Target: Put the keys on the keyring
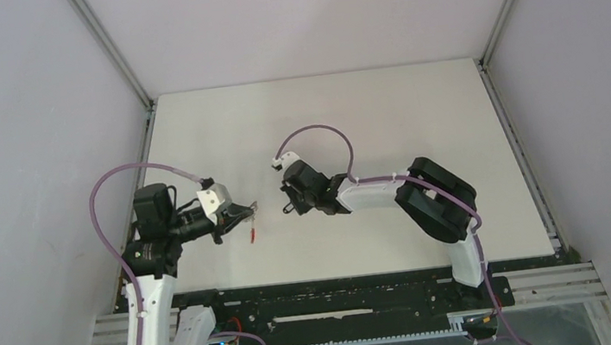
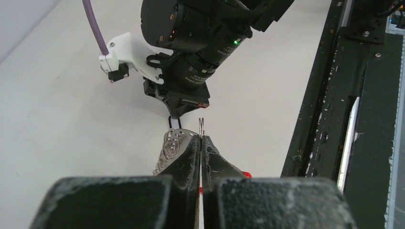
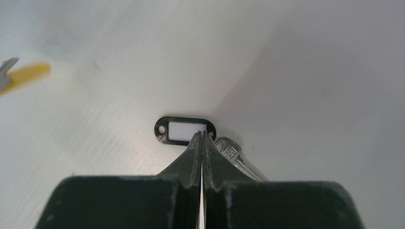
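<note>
My left gripper is shut on the keyring, pinching one thin silver ring that sticks out past the tips. The bunch of wire rings lies against the left finger, and the red band hangs below. Just right of it, my right gripper is shut, its tips at the end of the black tag where that joins its silver key on the table. The yellow-tagged key shows blurred at the far left of the right wrist view.
The white table is walled at the back and on both sides. A black rail runs along the near edge, close beside the left gripper. The two gripper heads sit a short gap apart at the table's near left.
</note>
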Controlling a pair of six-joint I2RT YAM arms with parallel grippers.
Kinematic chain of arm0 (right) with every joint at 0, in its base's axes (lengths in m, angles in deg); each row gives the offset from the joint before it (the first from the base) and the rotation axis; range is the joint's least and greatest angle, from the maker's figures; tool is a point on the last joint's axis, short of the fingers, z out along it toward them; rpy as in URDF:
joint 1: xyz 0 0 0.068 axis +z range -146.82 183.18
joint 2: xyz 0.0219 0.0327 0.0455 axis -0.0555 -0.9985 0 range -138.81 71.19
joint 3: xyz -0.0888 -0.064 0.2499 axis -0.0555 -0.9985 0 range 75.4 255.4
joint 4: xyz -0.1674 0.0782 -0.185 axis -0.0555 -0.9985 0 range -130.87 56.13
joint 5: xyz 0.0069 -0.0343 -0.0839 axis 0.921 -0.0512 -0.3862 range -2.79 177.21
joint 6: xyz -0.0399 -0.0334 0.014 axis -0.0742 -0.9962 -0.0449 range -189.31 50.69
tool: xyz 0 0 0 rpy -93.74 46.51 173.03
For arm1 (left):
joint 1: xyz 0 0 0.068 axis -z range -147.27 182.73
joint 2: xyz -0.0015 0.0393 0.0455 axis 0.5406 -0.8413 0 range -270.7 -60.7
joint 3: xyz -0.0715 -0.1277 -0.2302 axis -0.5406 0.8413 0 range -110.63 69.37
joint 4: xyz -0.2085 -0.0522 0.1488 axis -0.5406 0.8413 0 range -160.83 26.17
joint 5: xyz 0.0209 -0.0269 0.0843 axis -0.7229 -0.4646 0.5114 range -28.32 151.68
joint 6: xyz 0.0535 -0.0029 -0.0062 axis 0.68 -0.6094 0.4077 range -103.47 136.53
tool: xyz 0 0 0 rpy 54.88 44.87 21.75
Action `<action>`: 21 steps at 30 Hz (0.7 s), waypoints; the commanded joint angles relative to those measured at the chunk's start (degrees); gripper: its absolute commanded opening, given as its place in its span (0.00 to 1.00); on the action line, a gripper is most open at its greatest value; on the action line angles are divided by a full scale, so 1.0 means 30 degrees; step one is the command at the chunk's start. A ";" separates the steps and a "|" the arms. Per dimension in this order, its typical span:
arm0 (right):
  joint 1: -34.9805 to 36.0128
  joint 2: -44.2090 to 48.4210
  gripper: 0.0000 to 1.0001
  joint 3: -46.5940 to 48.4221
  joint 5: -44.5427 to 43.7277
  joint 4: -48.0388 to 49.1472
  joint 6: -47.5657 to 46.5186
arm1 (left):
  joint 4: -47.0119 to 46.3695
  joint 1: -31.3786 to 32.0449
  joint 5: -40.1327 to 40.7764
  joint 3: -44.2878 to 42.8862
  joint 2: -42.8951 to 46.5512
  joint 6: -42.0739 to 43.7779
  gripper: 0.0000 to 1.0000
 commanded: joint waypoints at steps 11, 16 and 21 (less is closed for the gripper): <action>-0.0875 0.3913 0.00 -0.3135 0.1298 0.0533 0.1547 | 0.0217 -0.0146 -0.1695 -0.0850 -0.0106 -0.0023 0.00; -0.0897 0.4635 0.00 -0.3869 0.1369 0.0334 0.1851 | 0.0452 -0.0062 -0.1851 -0.0928 -0.0115 0.0202 0.00; -0.1088 0.5154 0.00 -0.4762 0.2308 0.0604 0.1666 | 0.1345 0.0115 -0.2223 -0.1016 -0.0139 0.1074 0.00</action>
